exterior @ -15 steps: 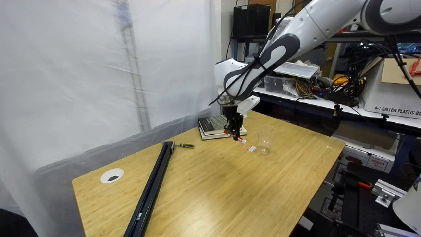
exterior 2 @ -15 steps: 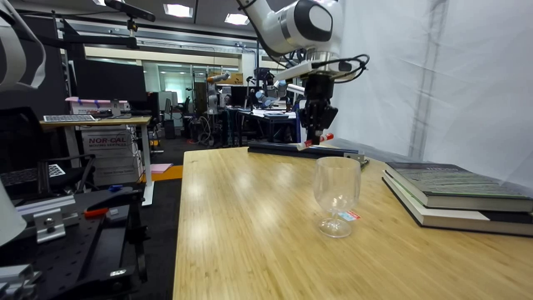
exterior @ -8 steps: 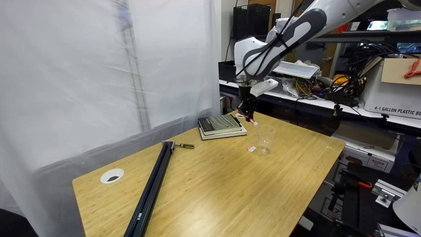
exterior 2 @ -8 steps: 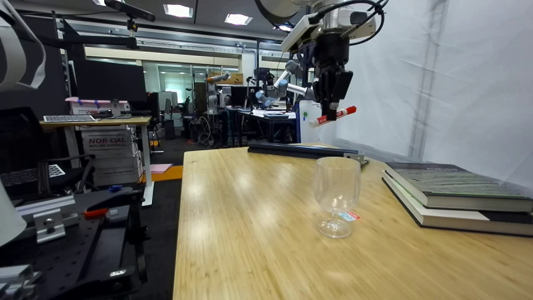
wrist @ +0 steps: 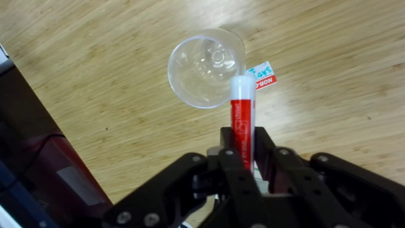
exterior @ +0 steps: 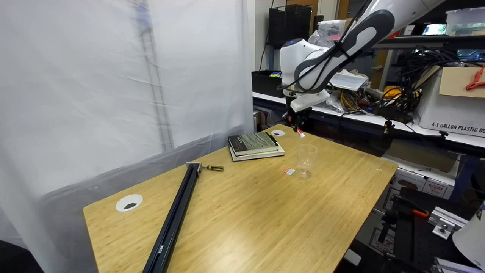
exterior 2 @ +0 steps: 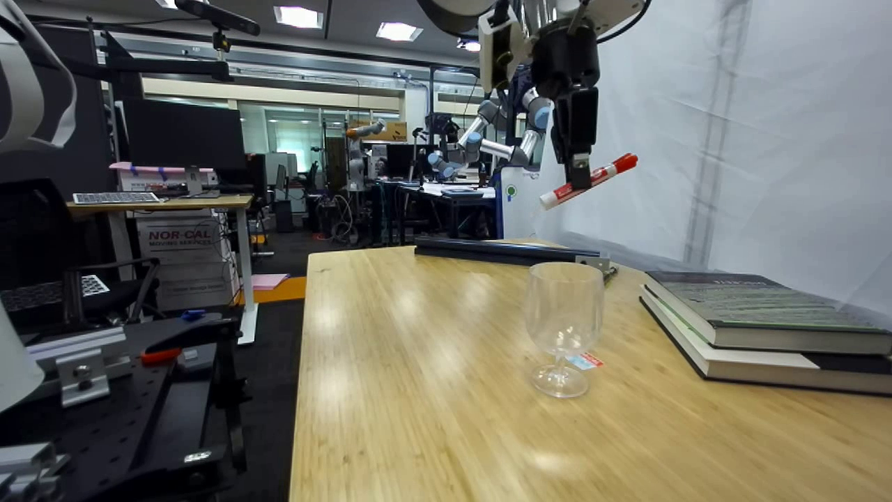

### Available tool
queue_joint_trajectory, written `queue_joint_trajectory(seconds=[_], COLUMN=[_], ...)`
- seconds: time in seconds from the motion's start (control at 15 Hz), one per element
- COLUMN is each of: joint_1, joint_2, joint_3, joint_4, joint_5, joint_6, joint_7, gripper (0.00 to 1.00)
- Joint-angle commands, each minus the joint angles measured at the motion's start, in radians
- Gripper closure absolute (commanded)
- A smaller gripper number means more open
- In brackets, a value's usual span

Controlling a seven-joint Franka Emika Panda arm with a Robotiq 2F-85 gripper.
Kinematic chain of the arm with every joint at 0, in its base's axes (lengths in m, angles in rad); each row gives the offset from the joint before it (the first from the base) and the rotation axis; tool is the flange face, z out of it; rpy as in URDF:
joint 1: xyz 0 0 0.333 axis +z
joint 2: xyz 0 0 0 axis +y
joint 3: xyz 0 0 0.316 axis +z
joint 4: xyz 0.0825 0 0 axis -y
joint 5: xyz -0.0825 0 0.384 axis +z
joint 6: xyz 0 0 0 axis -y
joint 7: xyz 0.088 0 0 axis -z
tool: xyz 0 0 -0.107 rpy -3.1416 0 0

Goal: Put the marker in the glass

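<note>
My gripper is shut on the red marker, which also shows in both exterior views. The marker is tilted, its whitish end lower and its red cap end higher. The clear stemmed glass stands upright on the table and shows in both exterior views. My gripper, seen in both exterior views, holds the marker well above the glass's rim height. In the wrist view the whitish end overlaps the glass's rim; the marker's cap end is hidden by the fingers.
A small red-and-white label lies beside the glass's foot. Two stacked books lie near the curtain. A long black bar and a screwdriver lie on the wooden table. The table's edge borders a black bench.
My gripper has risen, carrying the marker up from near the table past the books and rightward in both exterior views. The wrist has turned. The glass, books and bar have not moved.
</note>
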State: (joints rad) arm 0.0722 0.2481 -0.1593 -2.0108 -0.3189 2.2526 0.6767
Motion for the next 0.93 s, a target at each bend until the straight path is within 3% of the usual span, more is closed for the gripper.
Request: queue_joint_trajectory(seconds=[0.0, 0.4, 0.87], joint_1=[0.003, -0.01, 0.035], joint_2=[-0.073, -0.148, -0.103], joint_3=[-0.012, 0.019, 0.099], joint_4=[-0.059, -0.098, -0.092], joint_5=[-0.107, -0.169, -0.213], joint_6=[0.02, 0.011, 0.025], joint_7=[0.15, 0.353, 0.644], gripper=[0.95, 0.95, 0.95])
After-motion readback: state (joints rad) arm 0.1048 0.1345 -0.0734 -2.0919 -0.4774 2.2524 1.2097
